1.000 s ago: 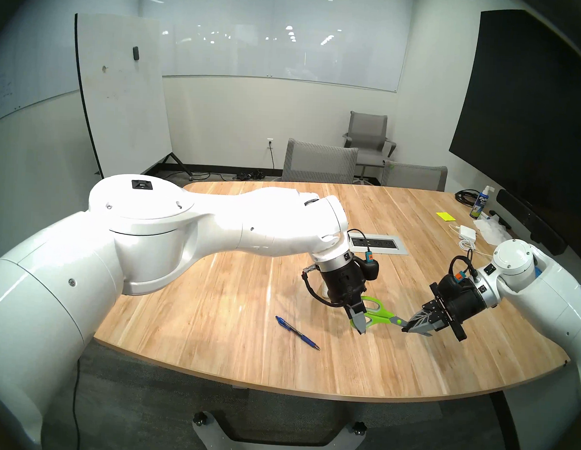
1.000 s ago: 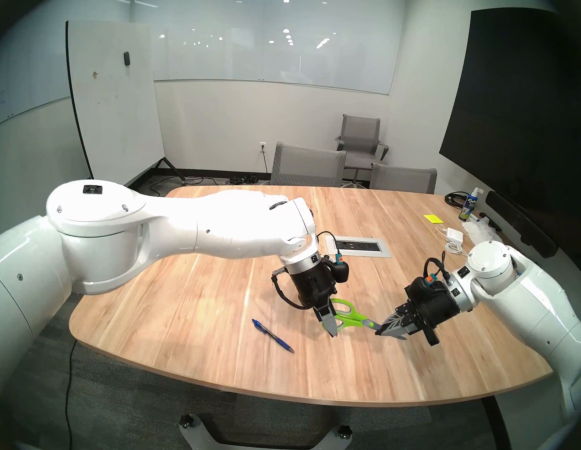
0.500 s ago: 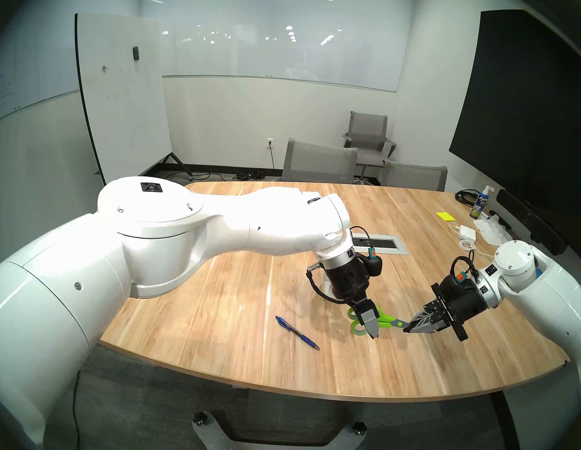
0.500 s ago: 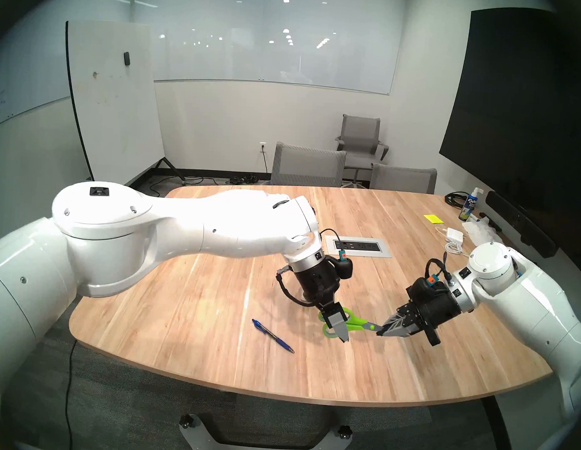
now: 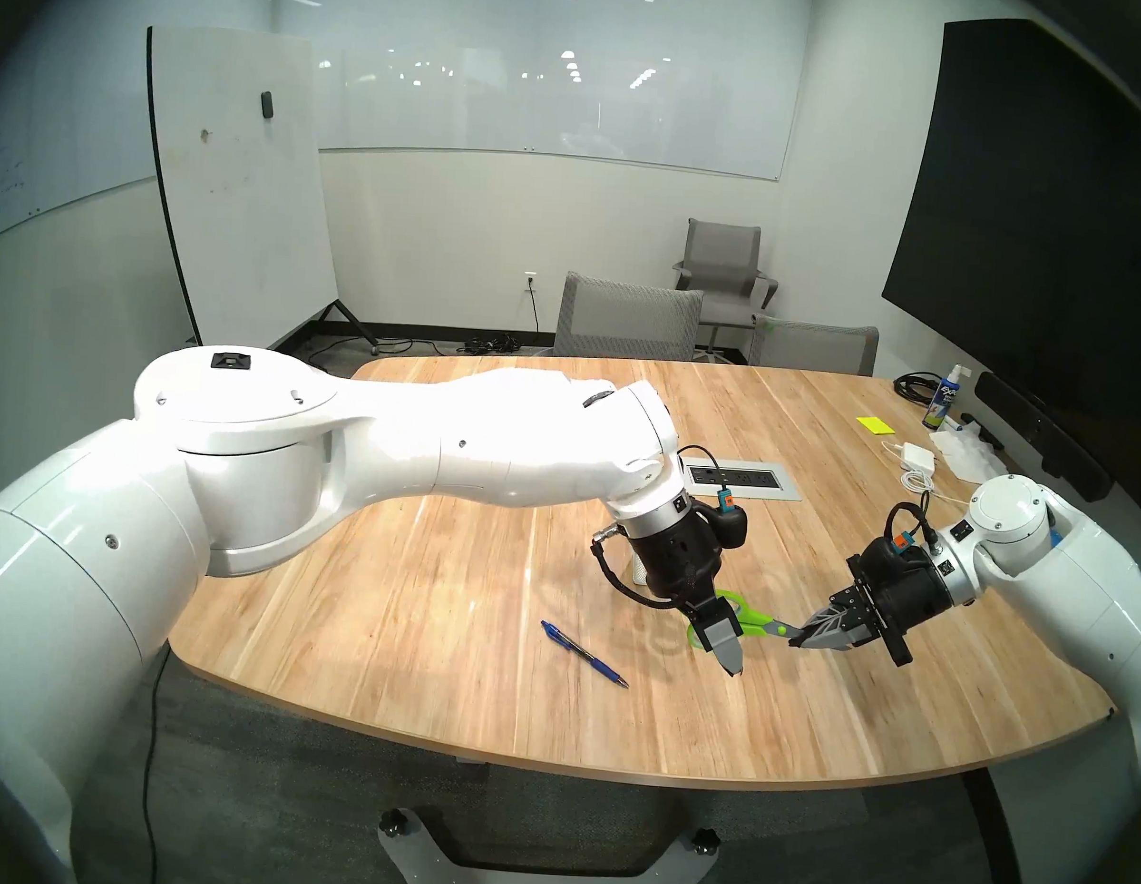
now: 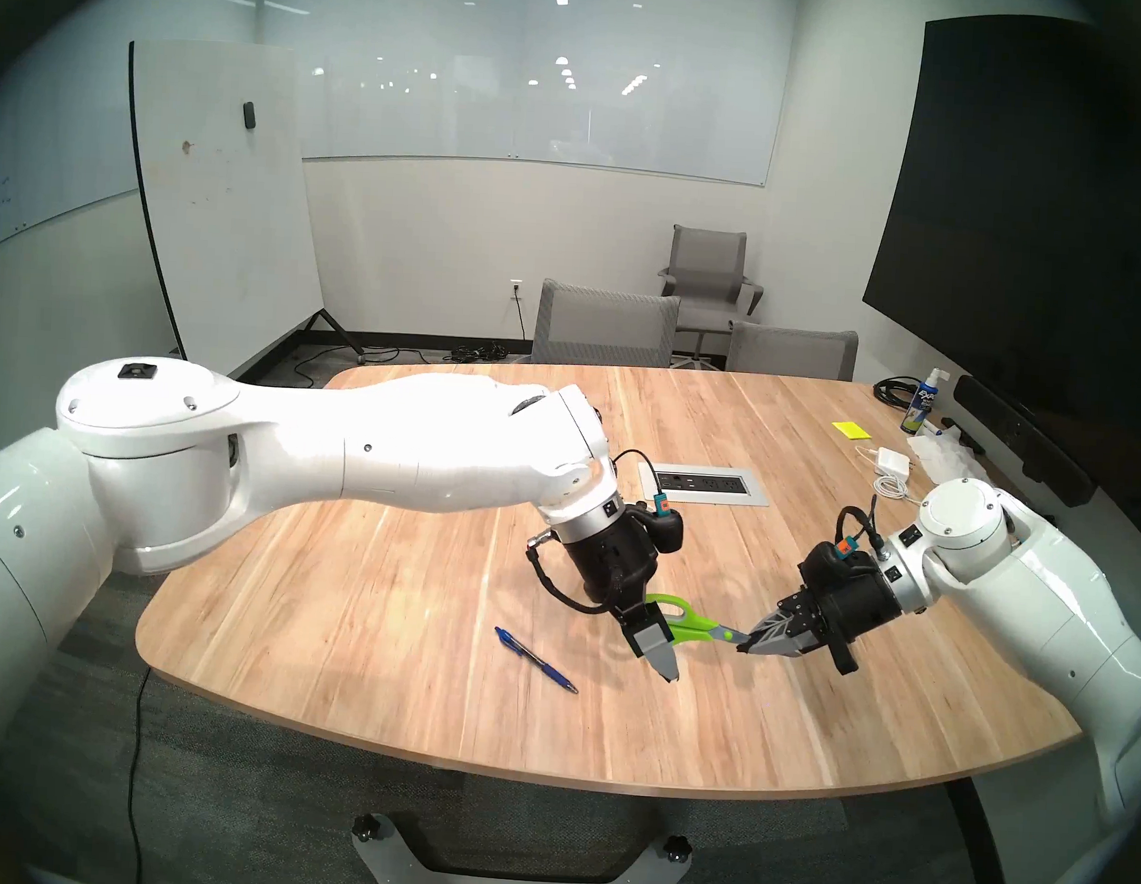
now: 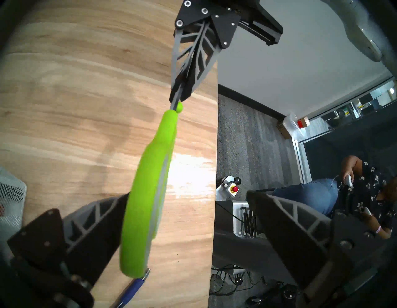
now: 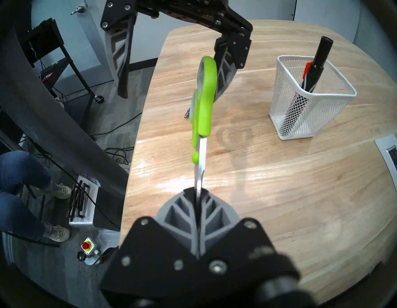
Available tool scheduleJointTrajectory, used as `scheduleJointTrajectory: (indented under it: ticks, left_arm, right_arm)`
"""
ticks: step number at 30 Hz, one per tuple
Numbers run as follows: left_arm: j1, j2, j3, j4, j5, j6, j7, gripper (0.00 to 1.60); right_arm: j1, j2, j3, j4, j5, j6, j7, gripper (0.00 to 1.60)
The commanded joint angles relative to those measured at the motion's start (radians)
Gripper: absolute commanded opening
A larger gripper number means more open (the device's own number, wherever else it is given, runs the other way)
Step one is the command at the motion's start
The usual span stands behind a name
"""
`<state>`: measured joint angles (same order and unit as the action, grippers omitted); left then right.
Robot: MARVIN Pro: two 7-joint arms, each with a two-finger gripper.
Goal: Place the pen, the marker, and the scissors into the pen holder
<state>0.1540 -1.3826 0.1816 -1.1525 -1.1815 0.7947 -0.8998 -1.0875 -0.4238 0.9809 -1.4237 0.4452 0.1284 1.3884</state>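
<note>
While clamped by blades, scissors [image 8: 203,101] near level, handles toward left gripper [image 8: 171,86].

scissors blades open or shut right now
Shut: in the right wrist view the scissors blades lie together as one strip, pinched in the right gripper.

I am in a small meeting room, facing a light wooden table [image 5: 415,588] with rounded corners. At twelve o'clock, a long glass whiteboard [image 5: 560,94] spans the pale far wall, mirroring ceiling lights. At ten o'clock, a tall freestanding whiteboard [image 5: 245,177] leans on a black stand. Two grey mesh chairs [image 5: 627,315] sit at the table's far edge, a third [image 5: 722,268] behind them near the wall. At two o'clock, a large dark screen [image 5: 1042,212] fills the side wall. Grey carpet [image 5: 312,787] covers the floor, with loose cables [image 5: 487,342] along the far baseboard. A power outlet panel [image 5: 737,478] is set into the tabletop.
</note>
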Motion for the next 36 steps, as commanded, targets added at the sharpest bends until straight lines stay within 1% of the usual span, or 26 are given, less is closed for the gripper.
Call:
scheduleJointTrajectory:
  ticks: [1,2,3,4,6,7,8,9,11,12,13,14,15,16,18,19,21,22,27,28,29,31,32,33,36]
  left_arm:
    - [-0.008,0.107,-0.048,-0.111,-0.037,-0.014,0.084,1.60]
    - [0.001,0.138,-0.064,-0.145,-0.040,-0.017,0.109,1.60]
    - [0.003,0.149,-0.069,-0.161,-0.043,-0.024,0.131,1.60]
    - [-0.003,0.131,-0.058,-0.146,-0.049,-0.026,0.139,1.60]
    - [0.018,0.187,-0.091,-0.213,-0.056,-0.049,0.200,1.60]
    - [0.016,0.173,-0.085,-0.202,-0.057,-0.053,0.204,1.60]
    - [0.032,0.205,-0.105,-0.240,-0.062,-0.066,0.244,1.60]
    - [0.033,0.196,-0.102,-0.234,-0.063,-0.071,0.243,1.60]
    - [0.053,0.230,-0.122,-0.278,-0.070,-0.094,0.295,1.60]
    - [0.065,0.245,-0.132,-0.303,-0.080,-0.105,0.334,1.60]
    - [0.069,0.235,-0.131,-0.289,-0.073,-0.113,0.316,1.60]
    - [0.081,0.256,-0.142,-0.319,-0.077,-0.126,0.349,1.60]
    - [0.090,0.265,-0.148,-0.337,-0.084,-0.134,0.381,1.60]
    - [0.090,0.265,-0.148,-0.337,-0.084,-0.134,0.381,1.60]
    - [0.123,0.291,-0.167,-0.374,-0.089,-0.172,0.445,1.60]
    - [0.133,0.296,-0.172,-0.378,-0.085,-0.184,0.443,1.60]
    - [0.154,0.311,-0.182,-0.407,-0.089,-0.209,0.502,1.60]
    - [0.163,0.313,-0.187,-0.407,-0.083,-0.223,0.498,1.60]
    - [0.218,0.338,-0.213,-0.464,-0.092,-0.292,0.628,1.60]
    - [0.228,0.340,-0.218,-0.469,-0.085,-0.307,0.637,1.60]
    - [0.236,0.342,-0.222,-0.474,-0.085,-0.314,0.648,1.60]
    - [0.254,0.349,-0.227,-0.496,-0.092,-0.331,0.711,1.60]
    - [0.259,0.349,-0.228,-0.493,-0.087,-0.332,0.707,1.60]
    - [0.267,0.351,-0.230,-0.502,-0.088,-0.337,0.735,1.60]
    - [0.273,0.352,-0.227,-0.513,-0.114,-0.329,0.794,1.60]
  right_arm:
    - [0.013,-0.002,0.019,-0.001,0.022,0.019,-0.008,0.00]
    - [0.014,-0.002,0.020,-0.002,0.024,0.022,-0.009,0.00]
    - [0.014,-0.002,0.022,0.000,0.028,0.025,-0.010,0.00]
    - [0.013,-0.002,0.023,0.001,0.031,0.031,-0.012,0.00]
    - [0.017,-0.004,0.027,0.008,0.043,0.050,-0.009,0.00]
    - [0.019,-0.004,0.030,0.010,0.047,0.053,-0.008,0.00]
    - [0.020,-0.003,0.033,0.012,0.054,0.061,-0.008,0.00]
    - [0.022,-0.003,0.036,0.015,0.059,0.067,-0.005,0.00]
    - [0.028,-0.007,0.042,0.024,0.071,0.082,-0.002,0.00]
    - [0.031,-0.008,0.046,0.029,0.081,0.092,0.002,0.00]
    - [0.034,-0.009,0.049,0.031,0.086,0.097,0.004,0.00]
    - [0.036,-0.010,0.053,0.035,0.094,0.103,0.007,0.00]
    - [0.038,-0.011,0.055,0.038,0.098,0.109,0.009,0.00]
    - [0.038,-0.011,0.055,0.038,0.098,0.109,0.009,0.00]
    - [0.045,-0.015,0.064,0.050,0.115,0.133,0.021,0.00]
    - [0.046,-0.016,0.066,0.053,0.118,0.139,0.023,0.00]
    - [0.052,-0.020,0.071,0.062,0.127,0.155,0.030,0.00]
    - [0.055,-0.022,0.073,0.066,0.132,0.161,0.034,0.00]
    - [0.068,-0.033,0.082,0.081,0.148,0.193,0.053,0.00]
    - [0.069,-0.034,0.083,0.083,0.152,0.201,0.058,0.00]
    - [0.070,-0.036,0.084,0.085,0.156,0.207,0.063,0.00]
    - [0.074,-0.040,0.086,0.089,0.158,0.219,0.070,0.00]
    - [0.075,-0.041,0.086,0.091,0.161,0.224,0.074,0.00]
    - [0.077,-0.043,0.086,0.093,0.160,0.229,0.077,0.00]
    - [0.082,-0.045,0.084,0.090,0.156,0.241,0.085,0.00]
